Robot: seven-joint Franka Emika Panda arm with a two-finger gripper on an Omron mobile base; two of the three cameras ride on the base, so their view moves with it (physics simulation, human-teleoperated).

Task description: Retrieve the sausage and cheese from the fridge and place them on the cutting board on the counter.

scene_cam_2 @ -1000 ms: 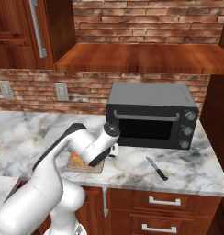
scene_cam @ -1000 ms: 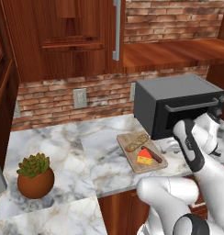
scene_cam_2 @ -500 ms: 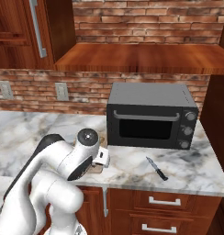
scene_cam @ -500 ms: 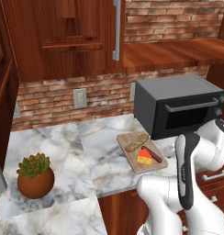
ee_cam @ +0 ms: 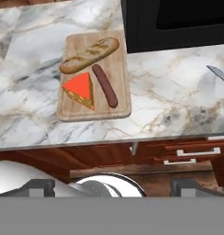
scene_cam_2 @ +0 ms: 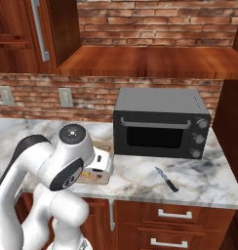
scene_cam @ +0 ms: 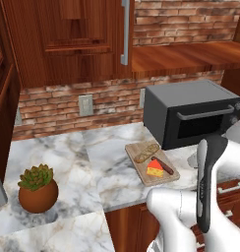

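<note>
1. From my right base view, my own shoulder and forearm cover most of the cutting board; only a sliver of its edge shows, and what lies on it is mostly hidden there.
2. In the hand view the knife is cut off by the right edge, so I see just part of its blade; the right base view shows the whole knife lying on the bench in front of the microwave.
3. The hand view cuts the microwave at the top edge, showing only its lower front.
4. My pincer's fingertips are blurred dark blocks at the bottom of the hand view, set far apart with nothing between them, so my pincer stands wide and empty.
5. The cutting board lies on the bench well ahead of my pincer, beyond the bench's front edge and the drawers.
6. On the board, the sausage lies lengthwise, just beside the cheese; a bread loaf lies across the far end.
7. In the left base view the sausage, cheese and loaf sit on the board just beside the microwave; a potted succulent stands well apart.
8. I can read no writing; the microwave's knobs are too small to show any marks.
</note>
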